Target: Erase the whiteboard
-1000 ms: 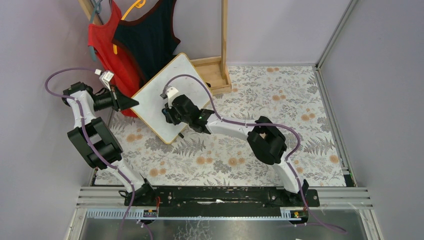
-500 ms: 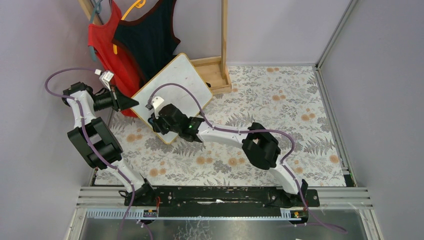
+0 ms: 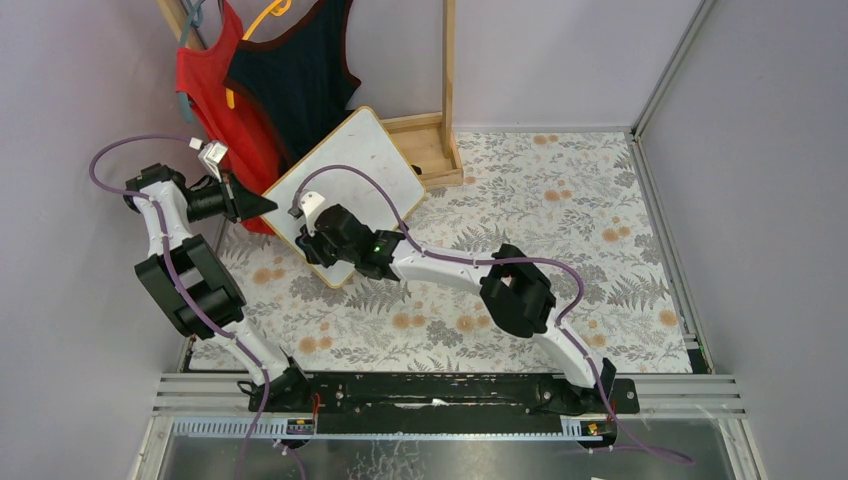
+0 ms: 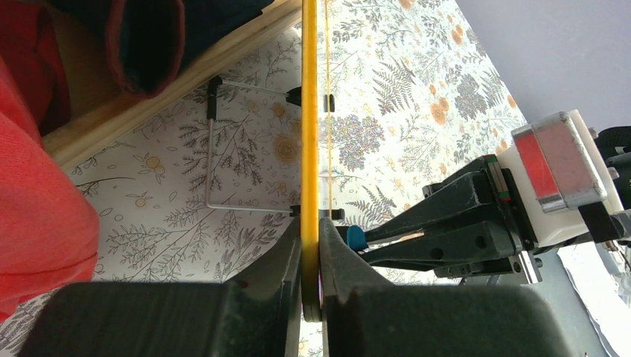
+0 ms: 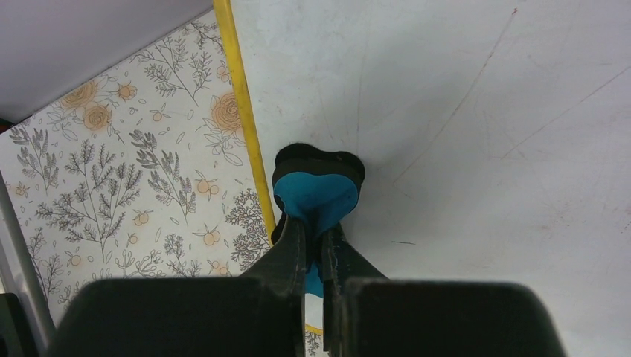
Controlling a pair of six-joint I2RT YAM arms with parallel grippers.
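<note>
**At the table's far-left corner: board pinched by its rim, eraser on its face**

Over by the hanging garments (image 3: 250, 80), the whiteboard (image 3: 350, 190) sits tilted above the floral table (image 3: 560, 200), its near-left corner toward my arms. My left gripper (image 4: 311, 230) is clenched on the board's thin yellow-wood rim, one finger on each side. My right gripper (image 5: 315, 238) is closed tight on the blue eraser (image 5: 316, 190), whose dark pad is pressed against the white face just inside the frame.

I judge the board to be stiff but light: a thin panel that won't flex much, yet will skate or tip if I lean on it. Only a thin wire leg (image 4: 212, 149) shows beneath it in the left wrist view. The face looks slick (good for wiping, bad for gripping), so the framed edge is the only sensible place to hold, and that is where the left fingers are. I would push gently, with strokes running toward the clamped side.

The eraser is soft, bulging out around the fingertips, so it could twist in the grip. The patch under the right wrist camera looks white, with only faint streaks.
</note>
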